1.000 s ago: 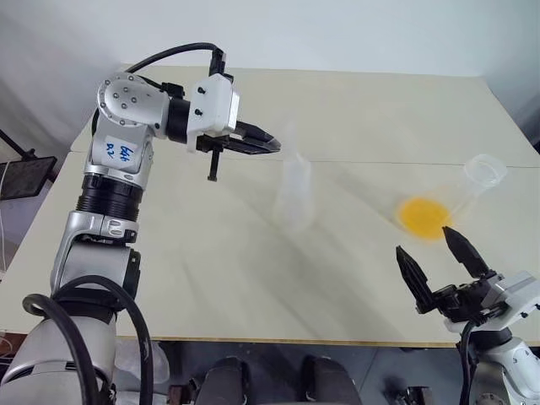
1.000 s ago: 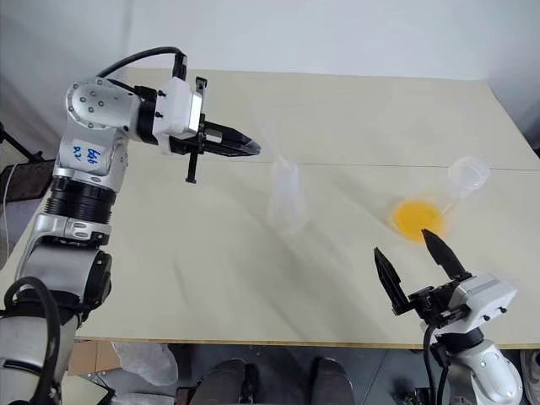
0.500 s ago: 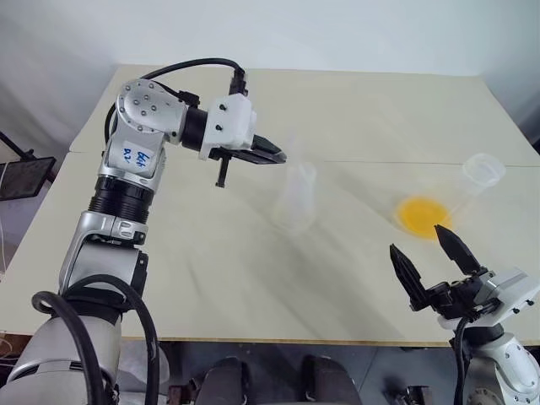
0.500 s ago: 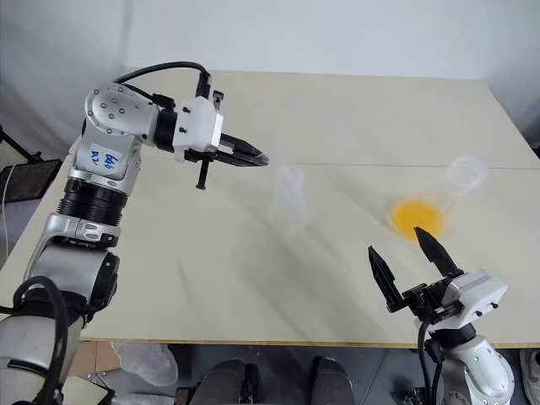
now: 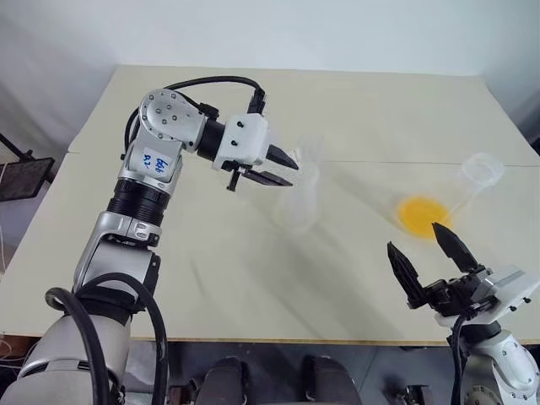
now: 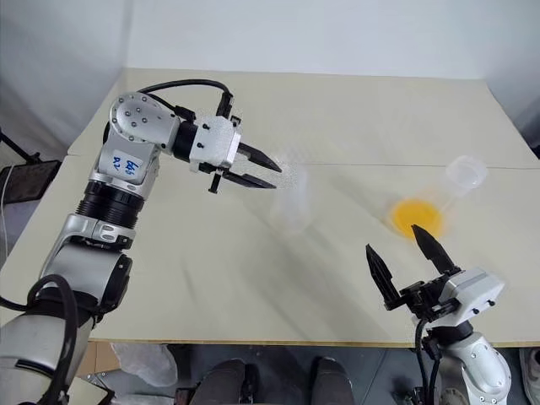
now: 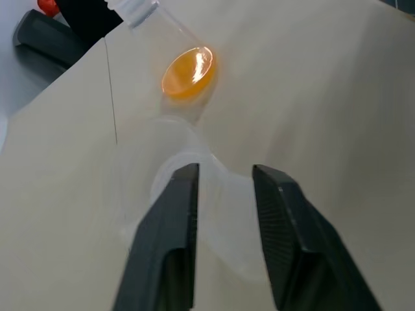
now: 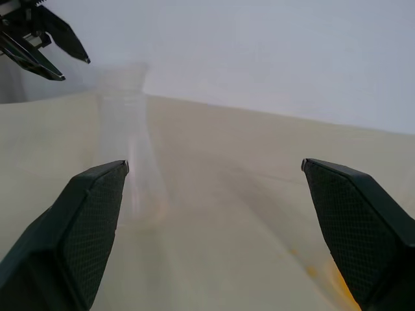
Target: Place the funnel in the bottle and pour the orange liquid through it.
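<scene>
One counter (image 5: 211,278) carries the things. One bottle (image 5: 297,202) stands just beyond the left pincer (image 5: 288,168). One flask (image 5: 447,202) lies ahead of the right pincer (image 5: 424,257), holding one pool of orange liquid (image 5: 422,215). One funnel (image 5: 310,152) sits at the bottle's mouth. Two pincers in all.

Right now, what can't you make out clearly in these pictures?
- The funnel: nearly see-through at the bottle top, head views; whether it is seated is unclear.
- Whether the left end effector, fingers parted, touches the funnel: too faint.
- The flask with the orange liquid: its outline washes into the table.
- The bottle is blurred in the right wrist view.
</scene>
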`<action>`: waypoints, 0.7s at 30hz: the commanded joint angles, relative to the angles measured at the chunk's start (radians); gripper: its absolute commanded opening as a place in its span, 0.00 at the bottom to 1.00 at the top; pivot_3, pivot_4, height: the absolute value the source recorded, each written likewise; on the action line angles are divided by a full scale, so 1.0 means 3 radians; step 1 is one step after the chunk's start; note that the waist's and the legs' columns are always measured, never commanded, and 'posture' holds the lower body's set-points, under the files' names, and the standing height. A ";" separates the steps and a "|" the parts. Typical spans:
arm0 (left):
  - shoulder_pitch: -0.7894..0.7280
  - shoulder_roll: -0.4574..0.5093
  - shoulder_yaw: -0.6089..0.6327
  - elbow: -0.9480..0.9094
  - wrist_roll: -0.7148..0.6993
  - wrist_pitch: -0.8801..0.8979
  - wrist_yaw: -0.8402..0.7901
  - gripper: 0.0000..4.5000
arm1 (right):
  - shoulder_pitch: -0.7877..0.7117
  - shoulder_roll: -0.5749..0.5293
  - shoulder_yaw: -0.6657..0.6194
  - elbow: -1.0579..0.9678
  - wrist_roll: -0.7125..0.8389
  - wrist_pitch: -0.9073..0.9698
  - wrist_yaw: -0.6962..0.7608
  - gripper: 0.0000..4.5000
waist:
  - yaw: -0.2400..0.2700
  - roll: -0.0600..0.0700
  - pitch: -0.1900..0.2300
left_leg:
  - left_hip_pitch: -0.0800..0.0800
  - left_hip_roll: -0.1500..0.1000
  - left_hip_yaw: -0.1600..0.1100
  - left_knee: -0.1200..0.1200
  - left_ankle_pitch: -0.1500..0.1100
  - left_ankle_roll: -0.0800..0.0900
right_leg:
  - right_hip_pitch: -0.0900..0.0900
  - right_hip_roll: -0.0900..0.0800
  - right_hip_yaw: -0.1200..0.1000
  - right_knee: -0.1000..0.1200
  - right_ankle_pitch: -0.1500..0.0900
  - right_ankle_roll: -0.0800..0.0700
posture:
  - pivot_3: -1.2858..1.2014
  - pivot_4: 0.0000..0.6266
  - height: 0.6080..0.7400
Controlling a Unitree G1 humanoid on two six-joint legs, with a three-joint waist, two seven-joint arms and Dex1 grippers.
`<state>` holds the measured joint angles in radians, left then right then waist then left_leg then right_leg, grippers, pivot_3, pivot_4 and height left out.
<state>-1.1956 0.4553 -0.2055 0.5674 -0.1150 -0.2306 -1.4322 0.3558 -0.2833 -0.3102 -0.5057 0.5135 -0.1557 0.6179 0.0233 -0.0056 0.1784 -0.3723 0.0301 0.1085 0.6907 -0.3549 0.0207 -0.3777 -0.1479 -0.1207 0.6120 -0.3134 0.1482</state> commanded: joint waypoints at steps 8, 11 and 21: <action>0.0315 0.0012 0.0460 -0.0118 -0.0457 0.0363 0.0194 1.00 | -0.0032 0.0081 -0.0294 0.0016 0.0063 -0.0186 -0.0221 1.00 | -0.0002 0.0001 0.0000 | 0.0001 0.0000 -0.0001 0.0000 0.0000 0.0000 | 0.0000 0.0000 0.0000 0.0002 0.0000 0.0000 | 0.52 0.24 1.00; 0.0654 0.0081 0.0773 -0.0278 -0.0798 0.0737 0.0289 1.00 | 0.0134 0.0156 -0.0601 0.0052 0.0203 -0.0292 -0.0319 1.00 | -0.0005 0.0001 0.0000 | 0.0001 0.0001 -0.0003 0.0000 0.0000 0.0000 | 0.0000 -0.0001 0.0000 0.0005 0.0000 0.0000 | 0.52 0.24 1.00; 0.1655 0.0341 0.1079 -0.0946 -0.1065 0.1195 0.0518 1.00 | 0.0470 0.0241 -0.1057 0.0396 0.0369 -0.0322 -0.0433 1.00 | -0.0010 0.0002 -0.0001 | 0.0006 0.0002 -0.0029 0.0005 -0.0001 0.0001 | 0.0004 -0.0002 0.0007 0.0010 0.0000 0.0000 | 0.52 0.24 1.00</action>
<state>-0.7014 0.5409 0.0998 0.3443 -0.4055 0.1082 -1.2878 0.4944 -0.1943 -0.6002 -0.3845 0.6193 -0.2557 0.5037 0.0203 -0.0051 0.1781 -0.3704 0.0307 0.0996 0.6921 -0.3552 0.0209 -0.3768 -0.1485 -0.1187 0.6155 -0.3135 0.1479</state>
